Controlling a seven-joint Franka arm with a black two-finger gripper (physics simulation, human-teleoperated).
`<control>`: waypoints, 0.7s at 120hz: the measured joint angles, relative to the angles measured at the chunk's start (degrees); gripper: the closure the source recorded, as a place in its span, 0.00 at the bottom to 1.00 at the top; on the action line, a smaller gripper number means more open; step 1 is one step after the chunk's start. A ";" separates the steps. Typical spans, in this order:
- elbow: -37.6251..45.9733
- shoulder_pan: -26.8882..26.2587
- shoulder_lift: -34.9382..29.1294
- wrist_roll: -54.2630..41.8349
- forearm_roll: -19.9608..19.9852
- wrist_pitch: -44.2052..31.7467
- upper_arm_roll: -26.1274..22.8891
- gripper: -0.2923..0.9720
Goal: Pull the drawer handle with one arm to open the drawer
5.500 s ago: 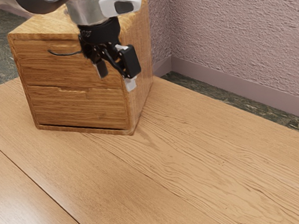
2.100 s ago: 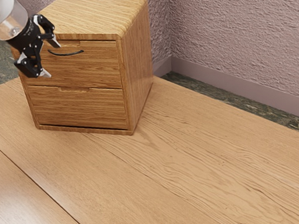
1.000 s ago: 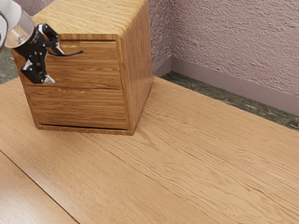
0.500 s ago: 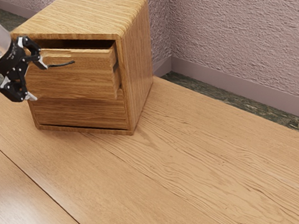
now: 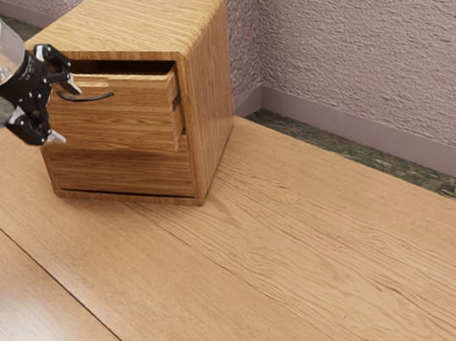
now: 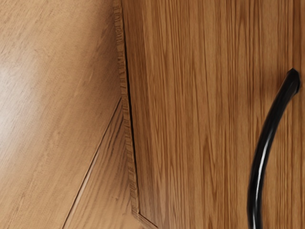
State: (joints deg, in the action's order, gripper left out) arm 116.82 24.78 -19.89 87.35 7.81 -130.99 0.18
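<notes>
- Here is the cabinet [image 5: 210, 91], a small oak-grain box standing on the wooden table [image 5: 298, 275], close to the corner of the rough pink wall [image 5: 384, 48].
- Its top drawer [image 5: 125, 112] sits partly pulled out: the front stands proud of the cabinet, and a dark gap shows above it.
- The lower drawer [image 5: 125, 168] sits flush with the cabinet front.
- The handle [image 5: 88, 101] is a thin black curved bar on the top drawer's front, bowing outward, toward the exterior view's left.
- The gripper [image 5: 63, 112] is right at the handle's end, at the drawer's edge on the exterior view's left.
- Its jaws stand wide apart, one above the other. The upper finger [image 5: 64, 71] is just by the handle's end; whether it touches, I cannot tell.
- From the wrist, the drawer [image 6: 200, 95] front shows fine straight grain, and the glossy handle [image 6: 267, 148] arches across it.
- Past the drawer's edge lies the table [image 6: 47, 95], with a seam between its boards.
</notes>
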 joint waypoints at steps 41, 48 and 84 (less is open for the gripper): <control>-1.80 0.33 2.84 -0.06 -0.07 -0.46 0.10 0.25; -2.42 0.41 3.54 -0.07 -0.08 -0.47 0.15 0.25; -1.87 0.13 4.20 -0.08 0.04 -0.47 0.25 0.25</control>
State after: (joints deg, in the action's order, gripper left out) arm 114.95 24.92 -15.69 87.27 7.85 -131.46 0.43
